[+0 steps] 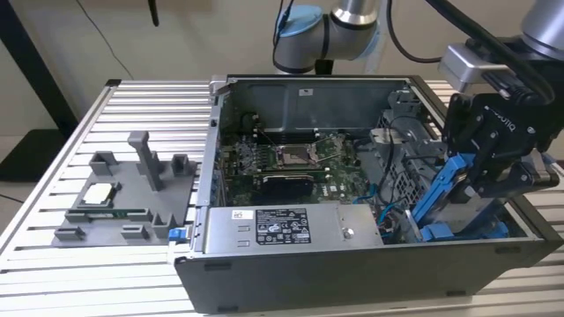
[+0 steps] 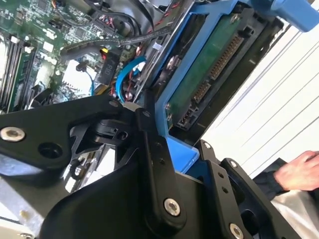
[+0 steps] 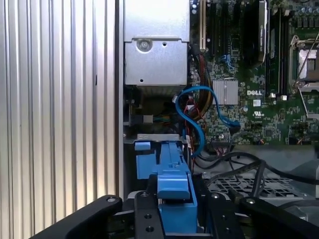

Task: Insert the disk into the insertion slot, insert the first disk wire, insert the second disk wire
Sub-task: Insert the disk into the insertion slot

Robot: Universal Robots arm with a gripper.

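Over the case corner on the exterior view's right, gripper clamps the disk by its blue frame, tilted steeply, presumably to feed it into the slot beneath.

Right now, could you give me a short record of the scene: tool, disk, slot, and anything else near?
tool: shut on the disk, at the exterior view's right
disk: tilted, lower end inside the computer case
insertion slot: beneath the disk, blue clips visible
nearby: a hand outside the case, in the second wrist view
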